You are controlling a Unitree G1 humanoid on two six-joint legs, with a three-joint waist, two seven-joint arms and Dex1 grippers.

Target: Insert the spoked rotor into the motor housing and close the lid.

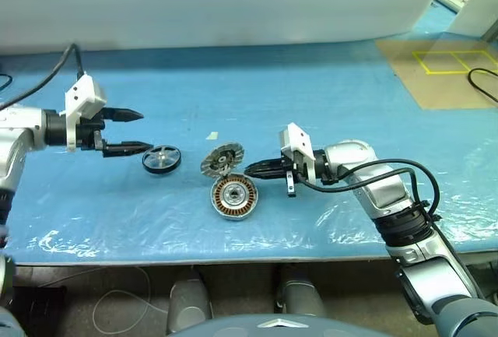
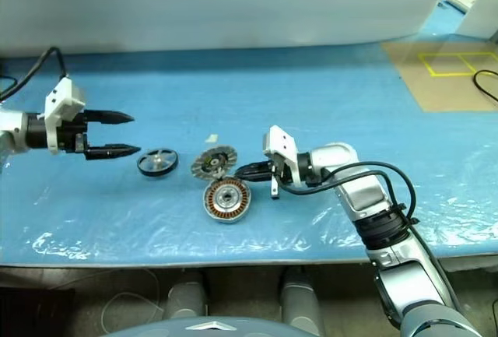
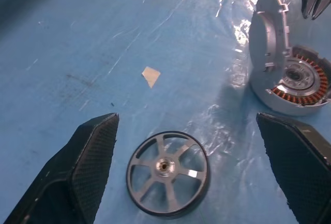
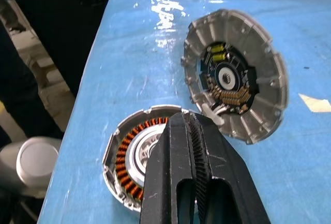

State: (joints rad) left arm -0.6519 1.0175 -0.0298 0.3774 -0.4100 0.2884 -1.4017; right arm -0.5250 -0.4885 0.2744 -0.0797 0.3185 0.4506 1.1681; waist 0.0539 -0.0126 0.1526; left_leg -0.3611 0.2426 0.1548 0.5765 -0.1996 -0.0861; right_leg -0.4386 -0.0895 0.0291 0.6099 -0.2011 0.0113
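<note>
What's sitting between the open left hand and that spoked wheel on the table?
Nothing visible. The left hand hovers open beside the spoked wheel, with bare blue table cover between them. The motor housing and its raised lid lie on the wheel's far side, by the shut right hand.

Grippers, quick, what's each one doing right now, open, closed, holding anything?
Left gripper: open, empty, by the rotor.
Right gripper: shut, holding nothing, beside the raised lid.
</note>
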